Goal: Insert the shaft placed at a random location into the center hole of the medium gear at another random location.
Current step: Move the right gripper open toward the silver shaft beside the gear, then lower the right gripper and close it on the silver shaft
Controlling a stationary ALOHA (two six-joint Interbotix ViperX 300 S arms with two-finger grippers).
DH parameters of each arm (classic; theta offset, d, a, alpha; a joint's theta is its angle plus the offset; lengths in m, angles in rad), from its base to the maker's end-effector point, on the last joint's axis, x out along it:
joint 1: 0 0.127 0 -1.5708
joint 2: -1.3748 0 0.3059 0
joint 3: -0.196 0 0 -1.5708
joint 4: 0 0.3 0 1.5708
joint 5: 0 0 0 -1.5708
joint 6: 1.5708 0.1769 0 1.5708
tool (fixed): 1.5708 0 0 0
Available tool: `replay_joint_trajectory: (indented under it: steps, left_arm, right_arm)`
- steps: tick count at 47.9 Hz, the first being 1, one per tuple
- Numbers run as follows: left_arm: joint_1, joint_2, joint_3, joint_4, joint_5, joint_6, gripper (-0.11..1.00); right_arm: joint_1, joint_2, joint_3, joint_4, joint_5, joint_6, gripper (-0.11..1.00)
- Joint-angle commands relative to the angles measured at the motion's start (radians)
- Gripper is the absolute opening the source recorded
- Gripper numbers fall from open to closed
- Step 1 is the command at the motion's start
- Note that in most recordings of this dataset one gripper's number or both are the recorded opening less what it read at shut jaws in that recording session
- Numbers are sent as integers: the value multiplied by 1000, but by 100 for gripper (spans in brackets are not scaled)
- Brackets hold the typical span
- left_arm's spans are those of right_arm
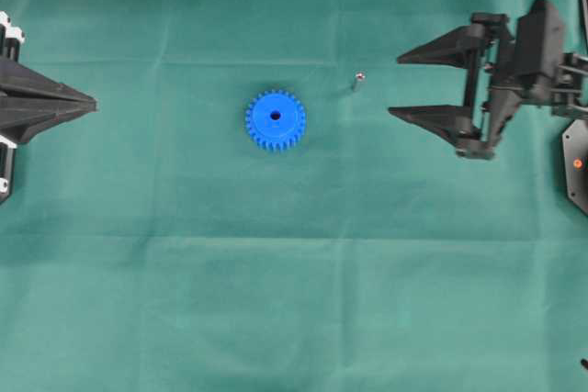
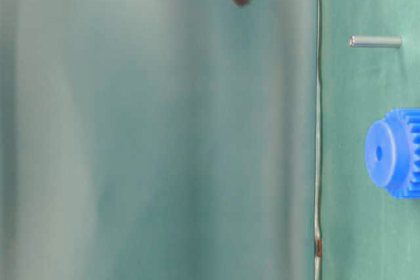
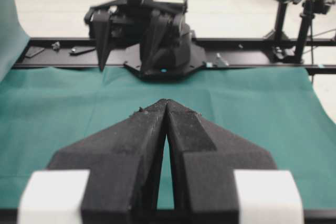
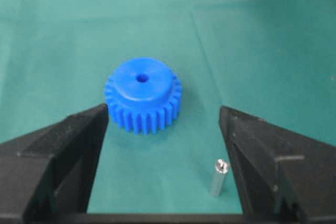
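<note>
The right gripper [image 1: 399,86] stands with its jaws spread wide and nothing between them, near the right edge of the green-covered worktop [image 1: 276,300], its fingertips pointing toward the middle. The shaft [image 1: 356,81] stands upright on the cloth just beyond those fingertips, untouched, and the medium gear [image 1: 276,120] lies flat farther on near the worktop's centre, its center hole [image 1: 276,117] facing up and unfilled. At the left edge the left gripper [image 1: 94,102] is clenched shut on nothing, well apart from both.
</note>
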Motion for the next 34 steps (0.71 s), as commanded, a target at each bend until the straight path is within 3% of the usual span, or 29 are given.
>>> replay_joint_trajectory:
  steps: [1, 34]
  left_arm:
    - [0, 6, -21, 3, -6, -2, 0]
    - [0, 6, -20, 3, 3, -3, 0]
  right_arm:
    - [-20, 67, -35, 0, -60, -5, 86]
    - [-92, 405, -72, 17, -267, -6, 86]
